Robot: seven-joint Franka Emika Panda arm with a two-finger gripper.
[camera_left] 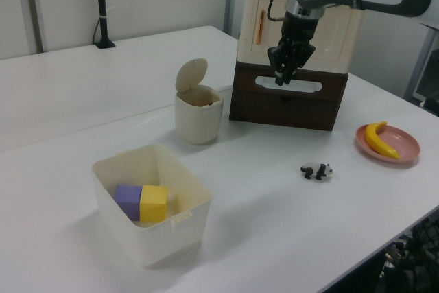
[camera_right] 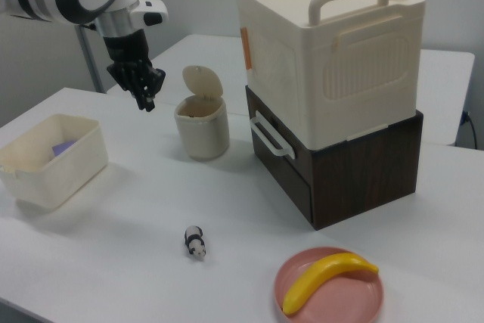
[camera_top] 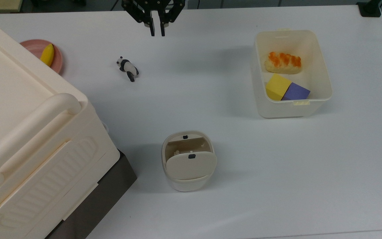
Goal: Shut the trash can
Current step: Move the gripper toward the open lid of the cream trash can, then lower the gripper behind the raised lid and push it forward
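The trash can [camera_top: 187,179] [camera_left: 199,118] [camera_right: 202,128] is a small cream bin standing on the white table with its beige lid [camera_top: 191,165] [camera_left: 191,74] [camera_right: 202,80] tipped up and its mouth uncovered. A small black button [camera_top: 185,136] sits on its rim. My gripper [camera_top: 157,33] [camera_left: 281,80] [camera_right: 144,104] hangs partly open and empty above the table's far edge in the top view, well apart from the bin.
A big cream box with a handle [camera_top: 28,132] [camera_right: 333,51] sits on a dark brown drawer unit [camera_right: 340,164]. A white tub [camera_top: 292,74] holds bread and two blocks. A toy panda [camera_top: 128,68] and a pink plate [camera_top: 57,61] with a banana lie on the table.
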